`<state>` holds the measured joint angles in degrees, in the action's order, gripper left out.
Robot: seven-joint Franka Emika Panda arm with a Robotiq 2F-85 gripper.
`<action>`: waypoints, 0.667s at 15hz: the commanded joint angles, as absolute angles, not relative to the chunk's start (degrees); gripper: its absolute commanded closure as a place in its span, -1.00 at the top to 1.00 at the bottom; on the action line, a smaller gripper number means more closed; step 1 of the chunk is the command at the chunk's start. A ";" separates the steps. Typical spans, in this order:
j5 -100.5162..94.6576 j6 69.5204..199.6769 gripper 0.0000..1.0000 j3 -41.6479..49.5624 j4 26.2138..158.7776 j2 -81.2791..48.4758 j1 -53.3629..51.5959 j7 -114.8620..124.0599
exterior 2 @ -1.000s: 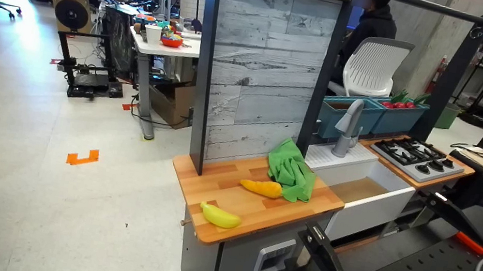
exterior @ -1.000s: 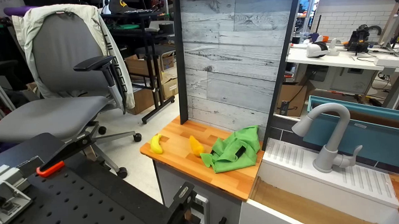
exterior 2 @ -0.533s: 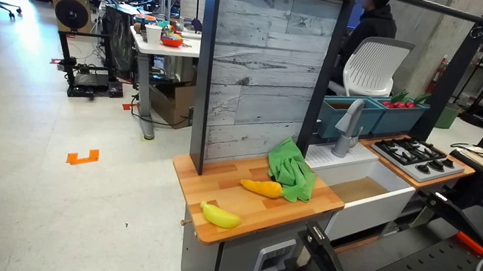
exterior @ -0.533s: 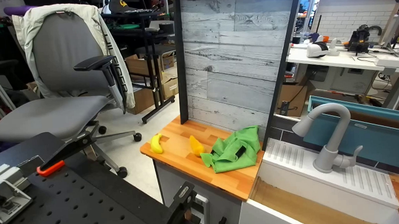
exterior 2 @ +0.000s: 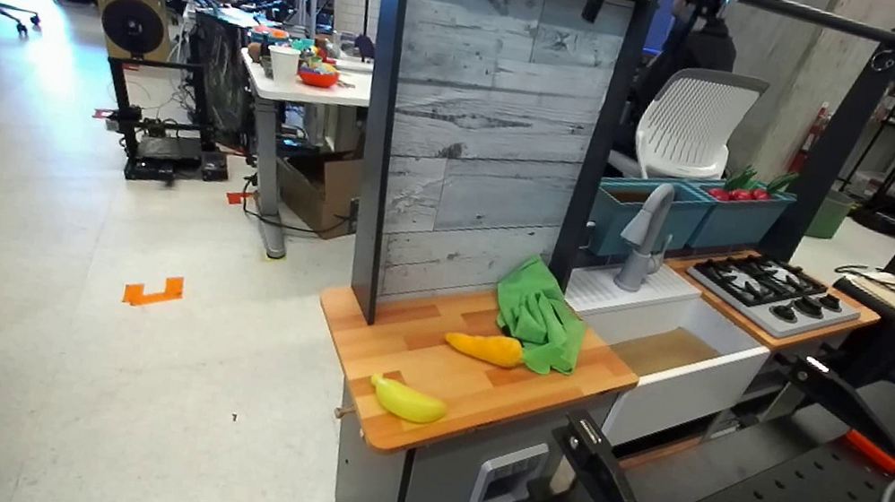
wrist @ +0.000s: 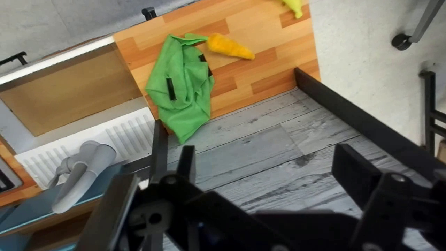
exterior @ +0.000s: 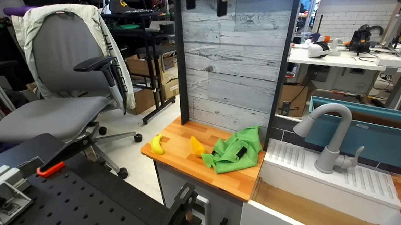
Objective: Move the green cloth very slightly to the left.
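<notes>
On the wooden countertop (exterior 2: pixel 428 366) lie 1 green cloth (exterior 2: pixel 538 319), 1 orange carrot (exterior 2: pixel 487 349) and 1 yellow banana (exterior 2: pixel 410 401).

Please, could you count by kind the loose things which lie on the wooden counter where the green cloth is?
Cloths: 1, the green cloth
Vegetables: 1, the orange carrot
Fruits: 1, the yellow banana
Total: 3

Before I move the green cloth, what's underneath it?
The green cloth lies on the wooden countertop, which shows beside it. The orange carrot seems to touch the cloth's edge. Anything tucked under the folds is covered and can't be seen.
</notes>
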<state>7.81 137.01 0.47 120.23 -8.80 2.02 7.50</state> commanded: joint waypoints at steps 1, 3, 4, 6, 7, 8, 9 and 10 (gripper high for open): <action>9.66 139.30 1.00 1.98 114.73 -17.10 4.00 4.13; 10.83 141.16 1.00 2.21 112.71 -21.16 5.34 3.23; 11.31 141.66 1.00 2.13 111.56 -23.10 5.99 2.69; 11.70 144.39 1.00 2.04 110.81 -26.27 7.14 1.55; 11.58 145.26 1.00 2.24 111.14 -26.66 7.43 1.66; 10.98 144.75 1.00 2.45 110.57 -27.17 7.66 1.69; 10.60 143.98 1.00 2.39 112.41 -25.67 7.04 2.90; 10.59 144.02 1.00 2.47 111.99 -26.50 7.33 2.73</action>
